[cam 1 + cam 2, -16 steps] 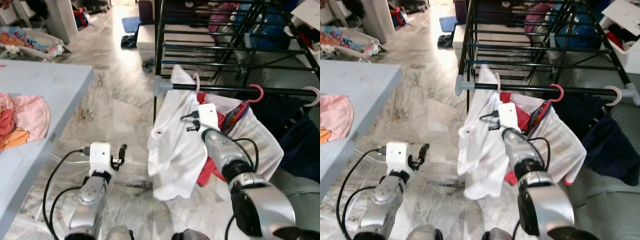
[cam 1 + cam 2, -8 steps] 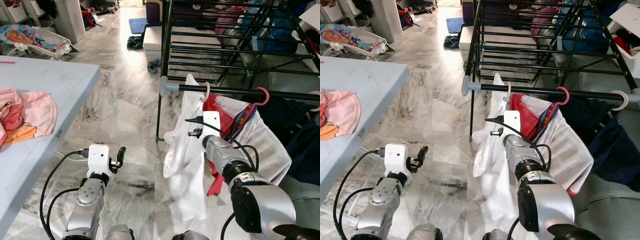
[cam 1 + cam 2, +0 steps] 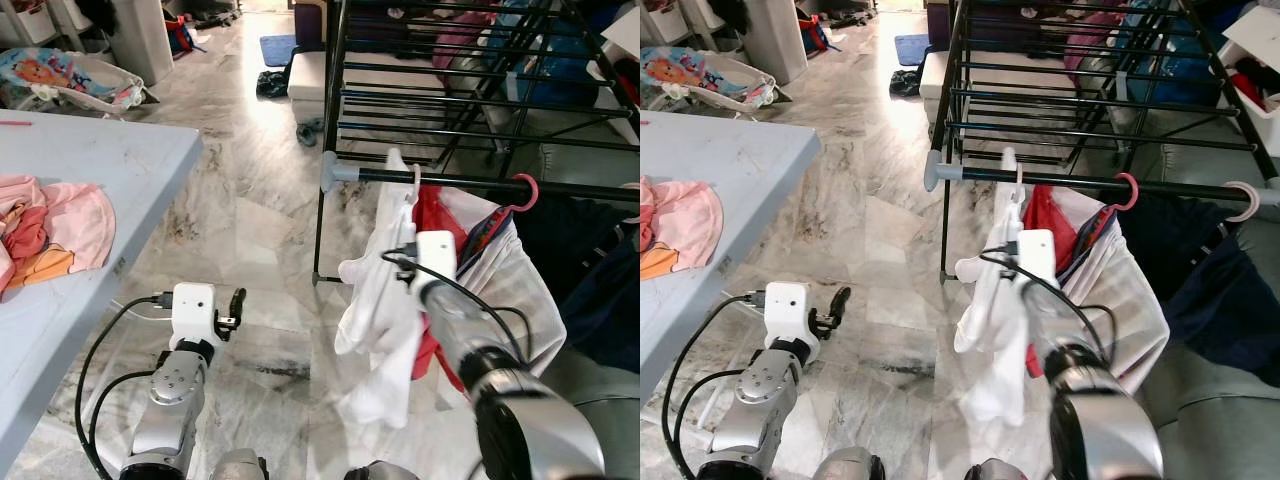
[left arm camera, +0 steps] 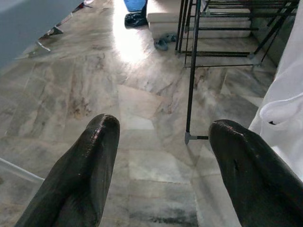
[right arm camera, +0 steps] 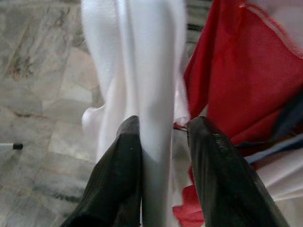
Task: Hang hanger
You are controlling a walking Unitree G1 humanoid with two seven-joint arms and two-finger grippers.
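A white shirt hangs on a white hanger whose hook sits over the black front rail of the drying rack. The shirt is bunched into a narrow fold. My right gripper is at the shirt just below the rail, with its black fingers open on either side of the white cloth. Its wrist box hides the fingertips in the eye views. My left gripper is held high over the marble floor, open and empty, with fingers wide apart.
A red garment on a pink hanger and a dark garment hang on the same rail to the right. A grey table with pink clothes stands on my left. Clutter lies on the floor at the far end.
The white shirt has gathered from a spread shape into a narrow bundle. My right wrist has shifted slightly back and to the right. The left arm has barely moved.
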